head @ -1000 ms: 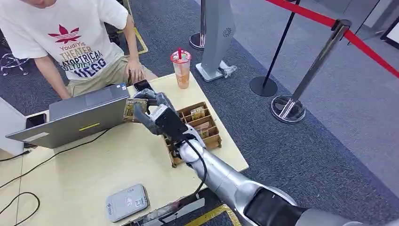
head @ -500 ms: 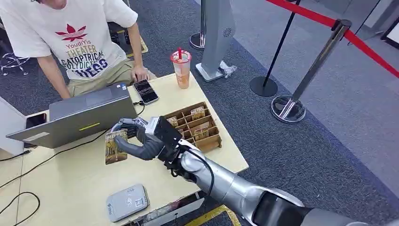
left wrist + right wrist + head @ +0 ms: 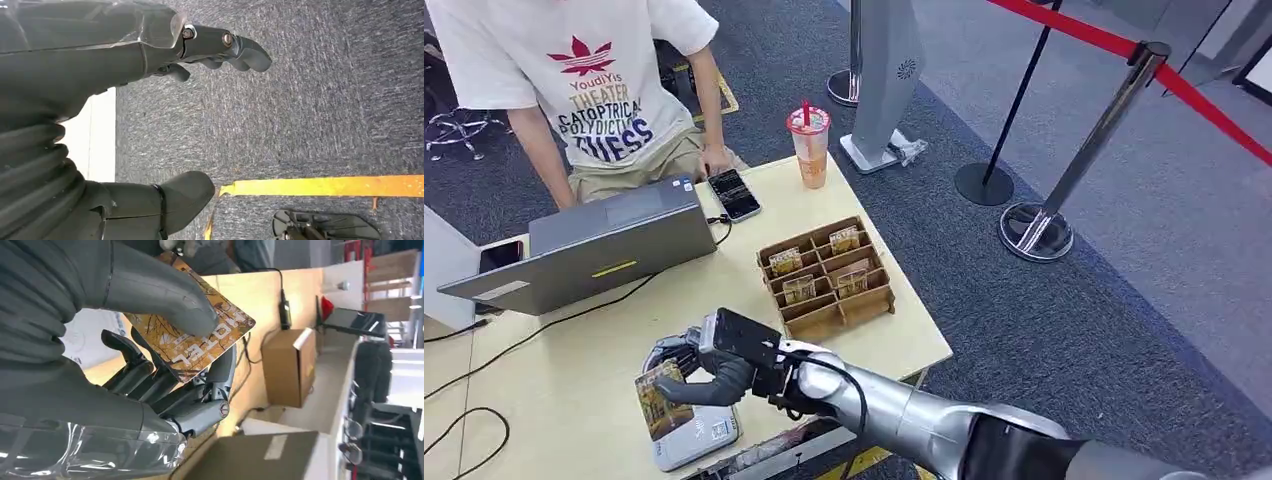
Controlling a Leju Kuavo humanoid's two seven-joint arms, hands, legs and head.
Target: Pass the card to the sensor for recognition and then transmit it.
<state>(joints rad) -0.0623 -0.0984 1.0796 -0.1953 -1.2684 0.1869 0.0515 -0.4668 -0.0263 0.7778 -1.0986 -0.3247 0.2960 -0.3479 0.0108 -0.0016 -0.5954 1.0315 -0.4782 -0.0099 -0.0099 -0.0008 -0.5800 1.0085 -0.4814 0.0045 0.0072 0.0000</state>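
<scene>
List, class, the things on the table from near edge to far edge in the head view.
Grey card sensor → card in the right robot hand → wooden card tray → laptop → phone → iced drink cup.

Bright, even indoor light; soft shadows on the tabletop [image 3: 574,370]; the right wrist view's far background blurs.

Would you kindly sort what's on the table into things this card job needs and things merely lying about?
Job: card, held by the right hand; grey sensor under it; wooden card tray.
Lying about: laptop, phone, drink cup, cables.
</scene>
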